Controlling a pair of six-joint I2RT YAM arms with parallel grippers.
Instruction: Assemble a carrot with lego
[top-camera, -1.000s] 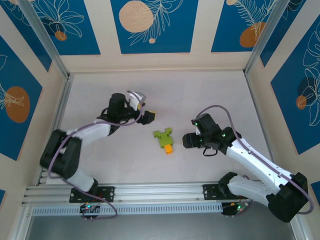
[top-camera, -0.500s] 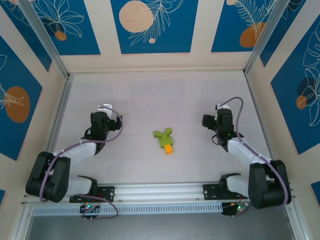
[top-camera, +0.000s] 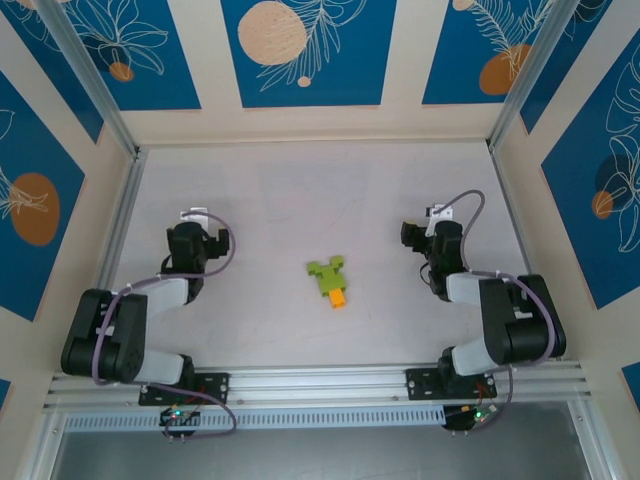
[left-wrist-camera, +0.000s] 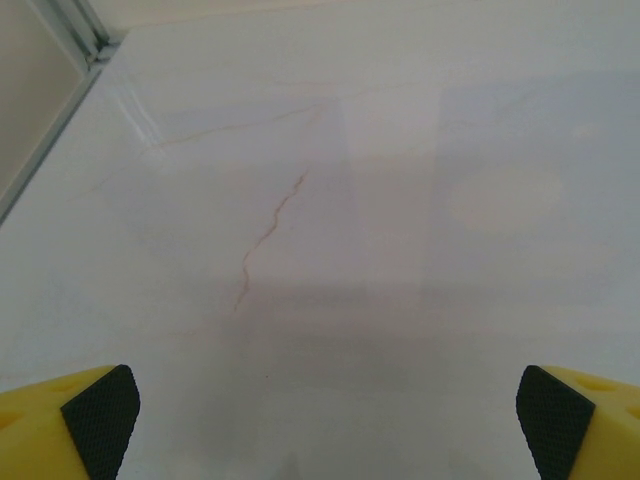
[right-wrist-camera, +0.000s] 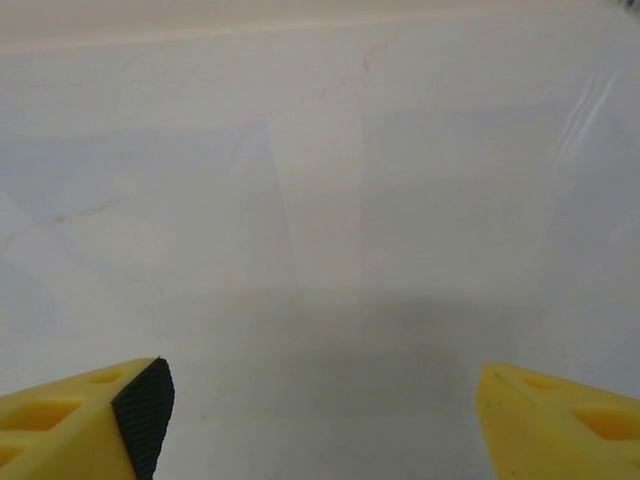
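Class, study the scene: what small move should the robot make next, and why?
Probably nothing beyond parking: the carrot lies joined, orange tip on, and the left hand and right hand are open, empty and well away from it.

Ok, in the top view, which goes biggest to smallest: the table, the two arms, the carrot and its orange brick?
1. table
2. left arm and right arm: they look about the same, so I won't rank them
3. carrot
4. orange brick, just the carrot's tip
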